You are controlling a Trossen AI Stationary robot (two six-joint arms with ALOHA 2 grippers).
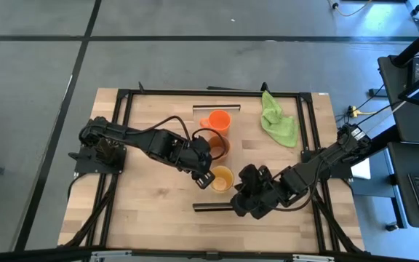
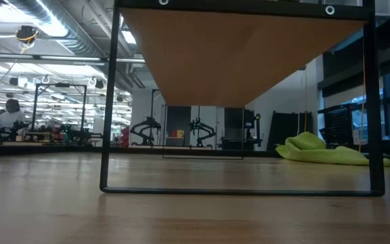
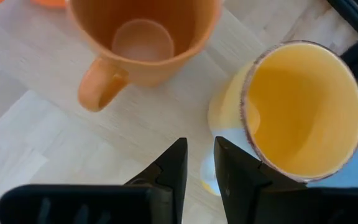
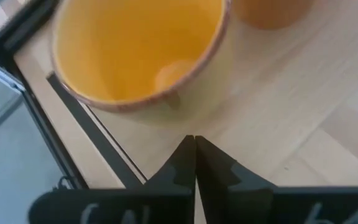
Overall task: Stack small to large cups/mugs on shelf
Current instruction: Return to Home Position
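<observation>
three small handled mugs standing upright, mouths up, in a row along the long pale-wood shelf [image 1: 211,196], bright orange mug [image 1: 220,121] at one end, duller brown-orange mug [image 1: 222,147] in the middle, empty, yellow-orange mug [image 1: 222,178] toward the other end, empty

Three mugs [image 1: 219,121] — one shelf [image 1: 211,198] (one cloth [image 1: 278,120])

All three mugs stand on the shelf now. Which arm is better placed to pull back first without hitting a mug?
Right, probably. The right gripper is shut at the end of the shelf, facing only the yellow mug. The left gripper hangs close to both that mug and the brown mug.
</observation>
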